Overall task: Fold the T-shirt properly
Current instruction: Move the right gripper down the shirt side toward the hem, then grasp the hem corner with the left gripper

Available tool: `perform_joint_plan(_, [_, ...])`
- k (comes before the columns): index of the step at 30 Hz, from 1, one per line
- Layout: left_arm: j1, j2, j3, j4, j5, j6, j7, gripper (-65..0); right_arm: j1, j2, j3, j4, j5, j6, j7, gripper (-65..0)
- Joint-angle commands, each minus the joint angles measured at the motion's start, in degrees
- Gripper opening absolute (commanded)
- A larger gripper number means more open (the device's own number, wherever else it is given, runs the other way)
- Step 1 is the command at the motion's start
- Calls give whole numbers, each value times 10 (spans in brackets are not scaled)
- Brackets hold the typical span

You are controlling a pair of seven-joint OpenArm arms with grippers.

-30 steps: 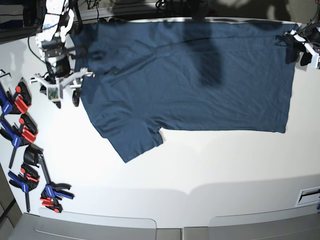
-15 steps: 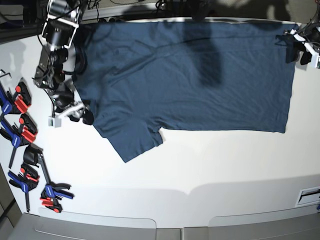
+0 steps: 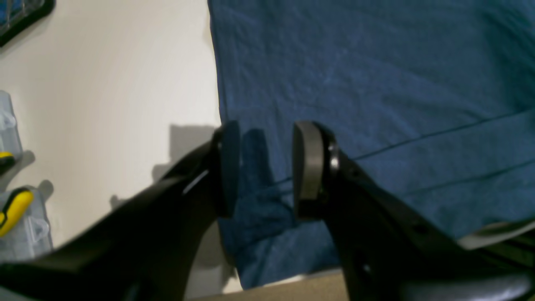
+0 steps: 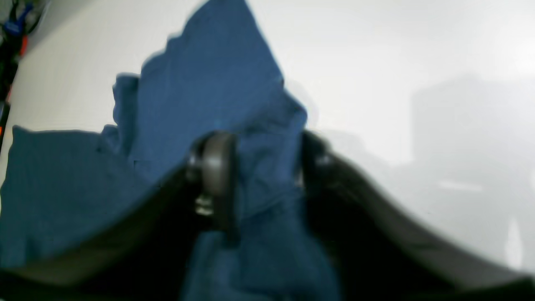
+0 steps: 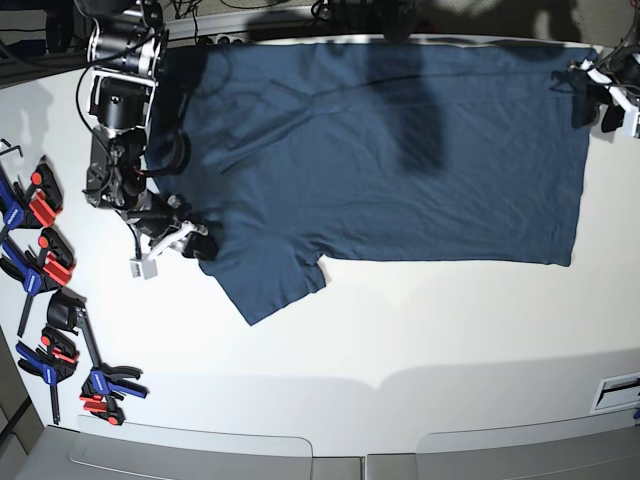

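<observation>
The dark navy T-shirt (image 5: 400,150) lies spread flat on the white table, with its sleeve toward the front left. My right gripper (image 5: 195,243) sits at the sleeve's left edge. In the right wrist view this gripper (image 4: 265,171) has its jaws apart, with bunched sleeve fabric (image 4: 209,83) between them. My left gripper (image 5: 595,110) is at the shirt's far right corner. In the left wrist view it (image 3: 266,167) is open over the hem edge of the shirt (image 3: 376,83), with fabric lying flat between its fingers. The neck label is not visible.
Several blue, red and black clamps (image 5: 45,270) lie along the table's left edge, with more near the front left (image 5: 105,385). A clear box with yellow parts (image 3: 12,209) lies beside the left gripper. The white table (image 5: 400,340) extends in front of the shirt.
My right gripper has moved down along the shirt's left edge, from the shoulder to the sleeve, and now straddles sleeve fabric. The left arm has not moved.
</observation>
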Motion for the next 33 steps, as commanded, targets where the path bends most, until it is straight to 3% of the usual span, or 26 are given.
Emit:
perform_joint_plan(1, [0, -9, -7, 8, -6, 1, -16, -453, 0, 4, -2, -1, -23, -7, -34, -540])
perform_joint_plan(3, [-6, -10, -6, 8, -6, 1, -14, -433, 0, 4, -1, -1, -23, -7, -34, -635])
perform_joint_plan(4, [-11, -10, -6, 7, -6, 1, -13, -411, 0, 4, -1, -1, -23, -7, -34, -650])
perform_joint_plan(7, [-31, -10, -6, -2, -6, 1, -11, -361, 0, 3, -1, -1, -23, -7, -34, -650])
perform_joint_plan(11, [-88, -10, -6, -53, -7, 3, -11, -353, 0, 3, -1, -1, -23, -7, -23, -650])
perform_joint_plan(14, [-152, -11, -6, -131, -9, 3, -11, -353, 0, 3, -1, -1, -23, -7, -19, -650])
perform_joint_plan(18, [-250, -35, 9, -268, -66, 3, -5, -353, 0, 3, -1, -1, -23, -7, -18, -650])
perform_joint_plan(24, [-409, -70, 96, -456, -92, 3, 16, -353, 0, 3, -1, -1, -23, -7, -17, -650])
perform_joint_plan(33, [-612, -60, 265, -674, -61, -2, -19, -331, 0, 3, -1, -1, -23, -7, -17, -650])
